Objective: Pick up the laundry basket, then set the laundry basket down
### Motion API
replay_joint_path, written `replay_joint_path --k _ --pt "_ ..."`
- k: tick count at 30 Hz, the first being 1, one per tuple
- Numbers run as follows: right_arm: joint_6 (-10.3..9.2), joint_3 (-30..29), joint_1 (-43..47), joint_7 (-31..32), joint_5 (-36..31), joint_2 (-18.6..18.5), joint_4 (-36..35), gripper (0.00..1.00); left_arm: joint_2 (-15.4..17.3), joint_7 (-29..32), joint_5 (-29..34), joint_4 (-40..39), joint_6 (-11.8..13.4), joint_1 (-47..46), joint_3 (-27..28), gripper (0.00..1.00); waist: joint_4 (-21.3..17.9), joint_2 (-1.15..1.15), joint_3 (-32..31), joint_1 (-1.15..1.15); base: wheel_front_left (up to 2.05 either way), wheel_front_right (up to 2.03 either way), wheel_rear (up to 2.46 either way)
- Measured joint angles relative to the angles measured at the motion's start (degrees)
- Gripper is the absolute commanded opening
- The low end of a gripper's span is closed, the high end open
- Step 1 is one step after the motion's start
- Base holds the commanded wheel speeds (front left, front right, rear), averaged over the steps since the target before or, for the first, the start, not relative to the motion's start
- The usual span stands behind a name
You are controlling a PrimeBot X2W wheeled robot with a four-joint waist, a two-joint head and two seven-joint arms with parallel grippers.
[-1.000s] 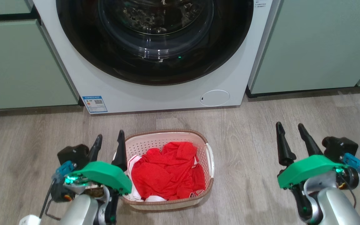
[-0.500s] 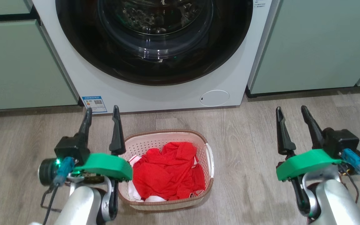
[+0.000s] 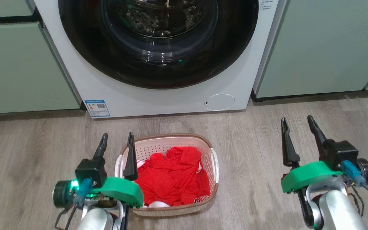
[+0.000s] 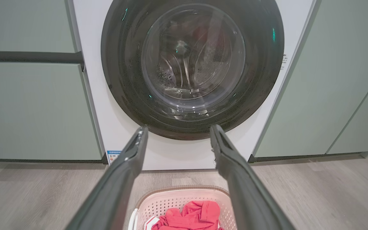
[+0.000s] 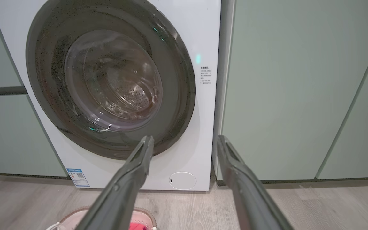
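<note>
The white front-loading washing machine with a dark round glass door [image 3: 171,102] stands shut between pale green flat cabinet doors [image 3: 324,44]. On the grey wood-look plank floor [image 3: 251,153] directly in front of it sits the small pink perforated plastic laundry basket with a brown woven-look rim [image 3: 168,145]. It is upright and placed, I judge, for loading the drum. It holds crumpled red cloth with white trim [image 3: 171,179], heaped below the rim, so the side handles are accessible. My left tool [image 3: 117,134] is spread wide and empty. Its inner finger crosses the basket's left rim in the head view, just beside the white left handle [image 3: 117,166]. In the left wrist view the basket lies low between my fingers. I cannot tell whether that finger touches the rim. My right tool [image 3: 296,118] is equally wide and empty, well apart from the basket's right handle [image 3: 216,163]. Lifting has not yet begun.
</note>
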Motion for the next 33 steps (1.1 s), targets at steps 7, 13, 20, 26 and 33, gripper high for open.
replay_joint_path --k 7,13,20,26,33 --pt "0.02 0.7 0.1 -1.0 -4.9 0.1 3.4 1.00 -0.3 -1.2 3.3 3.9 -0.3 0.0 0.5 1.00 -0.1 0.00 -0.1 0.00 0.00 0.00 0.00" --pt "0.08 0.9 0.1 -1.2 -5.7 0.2 3.7 1.00 -0.4 -1.4 2.5 4.9 -0.7 0.0 0.7 1.00 -0.1 0.00 0.0 0.00 0.00 0.00 0.00" --pt "0.08 0.7 0.1 -1.2 -5.9 0.5 5.1 1.00 -0.5 -1.4 -0.3 9.3 -1.3 0.0 -0.3 1.00 0.1 0.00 -0.1 0.00 0.00 0.00 0.00" --pt "0.09 0.8 0.1 -1.2 -6.0 0.6 5.6 1.00 -0.5 -1.4 -0.3 9.5 -1.2 -0.1 -0.4 1.00 0.2 0.00 -0.1 0.00 0.00 0.00 0.00" --pt "0.09 0.6 0.1 -1.2 -6.0 0.6 5.5 1.00 -0.5 -1.4 0.2 8.7 -1.1 -0.1 -0.4 1.00 0.1 0.00 -0.2 0.00 0.00 0.00 0.00"
